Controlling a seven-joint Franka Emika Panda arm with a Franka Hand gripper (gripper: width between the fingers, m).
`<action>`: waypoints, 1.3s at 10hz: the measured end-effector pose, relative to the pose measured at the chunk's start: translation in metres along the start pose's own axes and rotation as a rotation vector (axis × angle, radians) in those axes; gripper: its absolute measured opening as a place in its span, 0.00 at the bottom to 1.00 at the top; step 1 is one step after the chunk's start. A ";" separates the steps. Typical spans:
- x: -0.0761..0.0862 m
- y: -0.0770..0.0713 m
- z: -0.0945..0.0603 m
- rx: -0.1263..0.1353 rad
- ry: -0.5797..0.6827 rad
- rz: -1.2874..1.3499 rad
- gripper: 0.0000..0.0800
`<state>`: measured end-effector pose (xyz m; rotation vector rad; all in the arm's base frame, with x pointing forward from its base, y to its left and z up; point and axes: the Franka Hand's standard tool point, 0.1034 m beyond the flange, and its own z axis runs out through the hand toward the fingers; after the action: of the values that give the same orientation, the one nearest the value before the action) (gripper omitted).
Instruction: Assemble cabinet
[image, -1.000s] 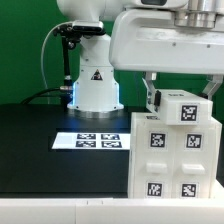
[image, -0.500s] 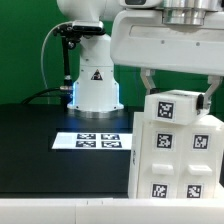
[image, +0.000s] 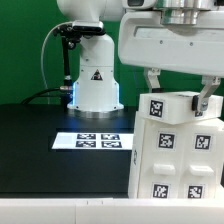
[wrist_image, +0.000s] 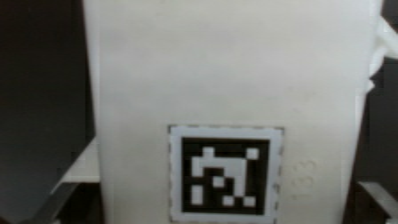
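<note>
The white cabinet (image: 180, 160) stands on the black table at the exterior view's right, with several black-and-white tags on its front. My gripper (image: 180, 92) is directly above it. Its two fingers straddle the cabinet's top part (image: 185, 108), a white tagged piece that sits slightly tilted, and the jaws are closed against its sides. In the wrist view this white piece (wrist_image: 222, 90) fills the middle, with one tag (wrist_image: 228, 168) on it. My gripper (wrist_image: 217, 212) grips it, and dark fingers (wrist_image: 377, 200) show at either side. The cabinet's lower right runs out of view.
The marker board (image: 92, 141) lies flat on the black table (image: 40, 135), to the exterior view's left of the cabinet. The white robot base (image: 95, 85) with a triangle mark stands behind it, in front of a green backdrop. A pale strip edges the table front.
The gripped top part has turned. Its tag has shifted toward the exterior view's left and the piece now looks larger. The gripper has turned with it.
</note>
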<state>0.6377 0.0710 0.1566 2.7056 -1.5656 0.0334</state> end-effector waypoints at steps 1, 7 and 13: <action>0.000 0.002 0.000 0.010 0.002 0.194 0.70; 0.003 0.009 0.003 0.075 -0.037 0.796 0.70; -0.006 0.005 -0.017 0.101 -0.033 0.417 0.98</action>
<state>0.6304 0.0746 0.1731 2.4035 -2.1621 0.0744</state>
